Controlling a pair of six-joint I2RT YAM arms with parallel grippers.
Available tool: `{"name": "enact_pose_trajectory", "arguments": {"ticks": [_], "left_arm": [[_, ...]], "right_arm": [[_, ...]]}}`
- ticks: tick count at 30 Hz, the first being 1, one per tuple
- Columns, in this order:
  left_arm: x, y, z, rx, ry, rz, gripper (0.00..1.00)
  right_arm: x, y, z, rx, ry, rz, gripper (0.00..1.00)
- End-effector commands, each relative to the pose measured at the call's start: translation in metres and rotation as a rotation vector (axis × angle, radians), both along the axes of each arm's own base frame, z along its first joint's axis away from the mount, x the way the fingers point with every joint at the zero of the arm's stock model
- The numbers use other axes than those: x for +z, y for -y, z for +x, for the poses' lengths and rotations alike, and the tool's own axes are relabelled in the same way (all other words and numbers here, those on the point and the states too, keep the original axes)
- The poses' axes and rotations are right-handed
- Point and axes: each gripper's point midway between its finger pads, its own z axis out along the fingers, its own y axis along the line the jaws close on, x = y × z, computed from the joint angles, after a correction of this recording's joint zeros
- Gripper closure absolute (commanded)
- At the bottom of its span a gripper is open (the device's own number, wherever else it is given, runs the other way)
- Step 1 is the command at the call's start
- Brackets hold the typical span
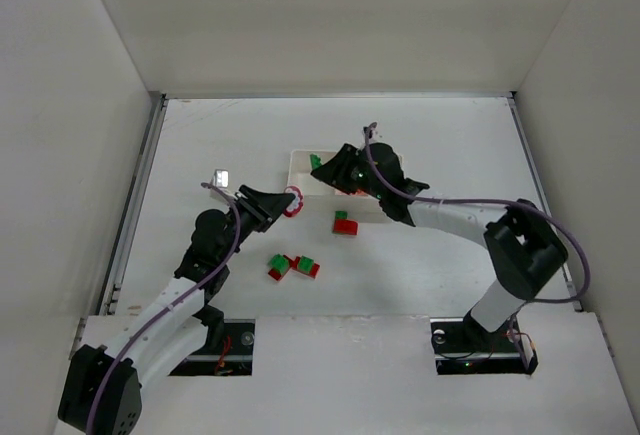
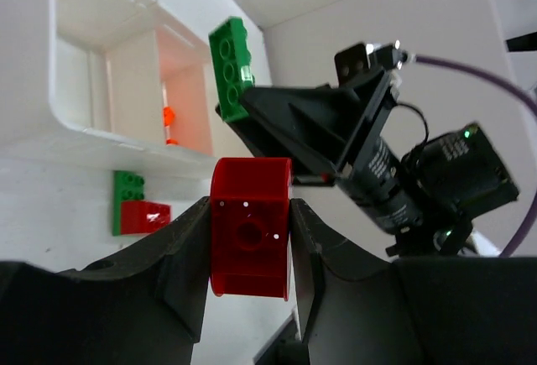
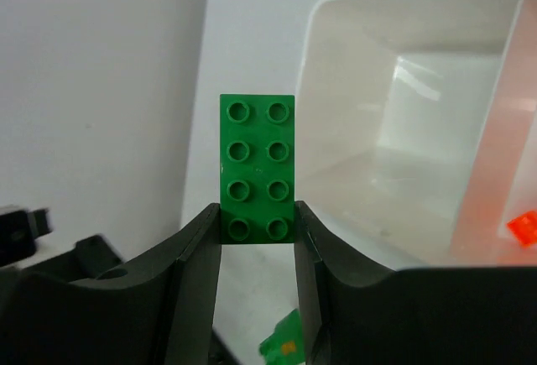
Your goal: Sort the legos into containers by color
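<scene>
White table (image 1: 450, 155) carries the white tray (image 1: 300, 159) at centre. My right pincer (image 3: 257, 210) clamps a green brick (image 3: 257, 169) at the tray's left end. My left pincer (image 2: 250, 207) grips a red brick (image 2: 250, 243) just left of the tray. A tiny orange piece (image 3: 522, 226) lies in the next compartment.

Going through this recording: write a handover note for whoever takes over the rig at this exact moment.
Left gripper: shut on a red brick, close to the tray.
Right gripper: shut on a green brick, at the tray's end compartment; no brick shows in that compartment.
Done: an orange piece lies in the next compartment.
Left: drop both held bricks by color. A joined green-red pair and a green-red cluster lie on the table, probably needing to be pulled apart before sorting.
</scene>
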Motion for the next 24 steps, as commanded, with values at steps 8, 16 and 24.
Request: {"name": "enact_pose_trajectory", "arguments": {"ticks": [8, 16, 24], "left_arm": [[0.000, 0.000, 0.001, -0.008, 0.054, 0.130, 0.81], [0.008, 0.011, 0.004, -0.007, 0.067, 0.149, 0.81], [0.021, 0.060, 0.012, -0.039, 0.122, 0.273, 0.81]], "right_arm": [[-0.029, -0.013, 0.040, -0.032, -0.005, -0.160, 0.58], [0.003, 0.008, 0.041, -0.077, 0.071, -0.145, 0.39], [0.027, 0.115, 0.005, -0.302, 0.203, -0.177, 0.73]]}}
